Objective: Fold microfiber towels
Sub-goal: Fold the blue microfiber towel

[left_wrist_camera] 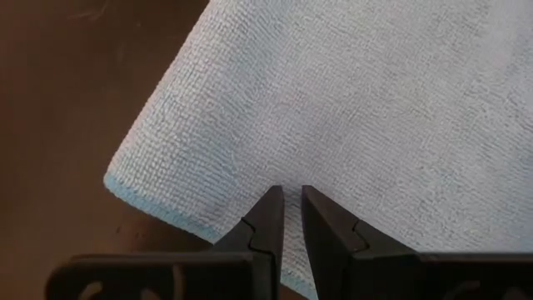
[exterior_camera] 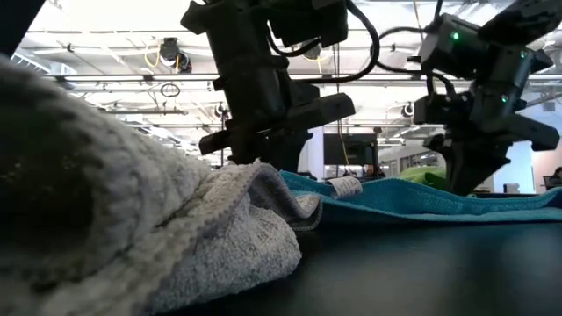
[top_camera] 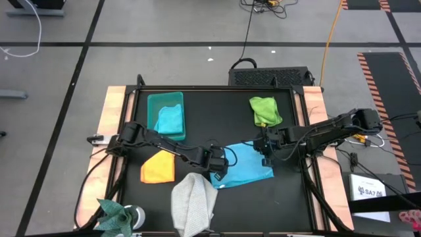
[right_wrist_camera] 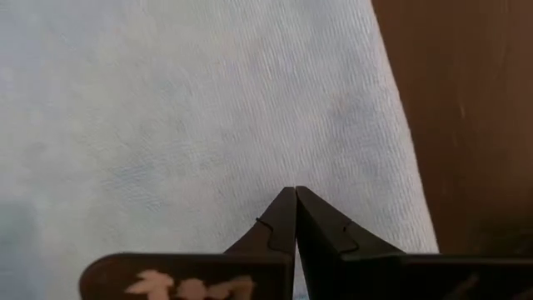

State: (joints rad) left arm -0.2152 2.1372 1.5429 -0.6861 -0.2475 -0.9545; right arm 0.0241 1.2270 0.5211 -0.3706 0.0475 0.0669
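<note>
At six o'clock on the table lies the light grey towel (top_camera: pixel 193 203), crumpled. Just beyond it the light blue towel (top_camera: pixel 245 164) is spread at the centre, both grippers on it: the left gripper (top_camera: pixel 216 172), fingers nearly together, at its eight-o'clock edge, not yet pinching cloth; the right gripper (top_camera: pixel 266 150), fingers together, at its two-o'clock corner. Folding well probably means lifting both ends evenly, keeping the cloth taut.

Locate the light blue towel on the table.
In the high view the light blue towel lies flat near the table's middle, between the left gripper and the right gripper, with the grey towel just off its near-left corner.
</note>
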